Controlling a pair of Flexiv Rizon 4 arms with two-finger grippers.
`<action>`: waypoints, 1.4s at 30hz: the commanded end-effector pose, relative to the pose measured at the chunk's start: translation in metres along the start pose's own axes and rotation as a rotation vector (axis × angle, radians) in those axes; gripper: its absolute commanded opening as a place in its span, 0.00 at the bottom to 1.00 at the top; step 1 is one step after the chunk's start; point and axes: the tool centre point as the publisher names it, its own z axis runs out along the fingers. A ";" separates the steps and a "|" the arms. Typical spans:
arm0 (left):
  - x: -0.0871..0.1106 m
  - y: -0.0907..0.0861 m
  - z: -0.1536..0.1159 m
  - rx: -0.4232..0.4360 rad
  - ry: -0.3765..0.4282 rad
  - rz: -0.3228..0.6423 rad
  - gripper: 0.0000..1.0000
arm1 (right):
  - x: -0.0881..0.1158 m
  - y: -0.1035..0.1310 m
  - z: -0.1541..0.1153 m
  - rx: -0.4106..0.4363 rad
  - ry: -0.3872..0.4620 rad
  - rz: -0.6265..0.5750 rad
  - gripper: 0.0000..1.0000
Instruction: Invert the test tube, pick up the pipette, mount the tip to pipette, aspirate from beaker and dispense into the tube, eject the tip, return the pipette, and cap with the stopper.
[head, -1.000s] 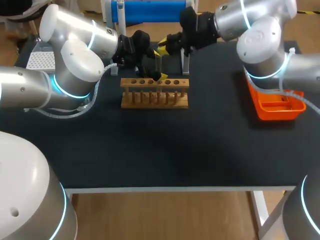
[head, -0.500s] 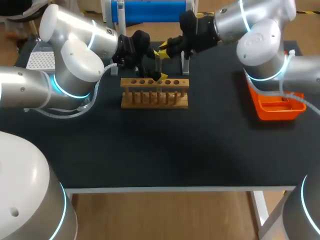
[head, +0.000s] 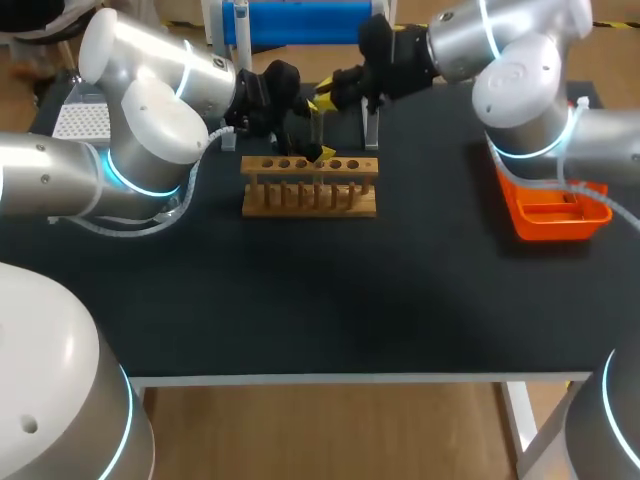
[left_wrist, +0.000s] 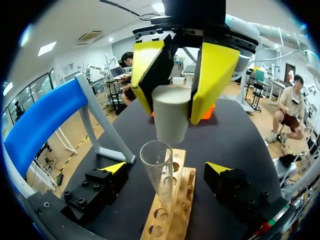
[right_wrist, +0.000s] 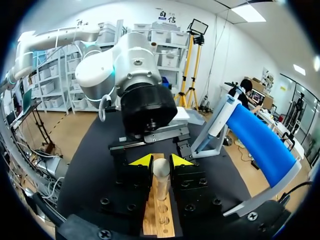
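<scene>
right end effector (left_wrist: 172, 97): clamped on stopper (left_wrist: 171, 120), poised just over test tube (left_wrist: 158, 172), probably for capping
left end effector (left_wrist: 166, 169): wide open, flanking it, no contact
rack (head: 310, 185): holds it upright, worktop (head: 400, 300) 12 o'clock

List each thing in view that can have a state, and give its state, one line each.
test tube: upright in the rack, mouth uncapped.
stopper: gripped, right above the tube's mouth, not pushed in.
right end effector: shut on the stopper.
left end effector: open, one finger on either side of the tube, touching neither side.
wooden rack: standing upright, one tube in it.
</scene>
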 end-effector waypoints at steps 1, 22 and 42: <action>0.000 0.000 -0.001 -0.002 0.002 0.000 1.00 | 0.000 -0.001 0.002 0.002 0.000 0.001 0.00; 0.000 0.000 -0.001 -0.002 0.002 0.000 1.00 | -0.001 -0.009 0.011 0.019 0.007 0.016 0.00; 0.000 0.000 -0.001 -0.002 0.002 0.000 1.00 | -0.008 0.001 0.015 0.022 0.008 0.046 0.00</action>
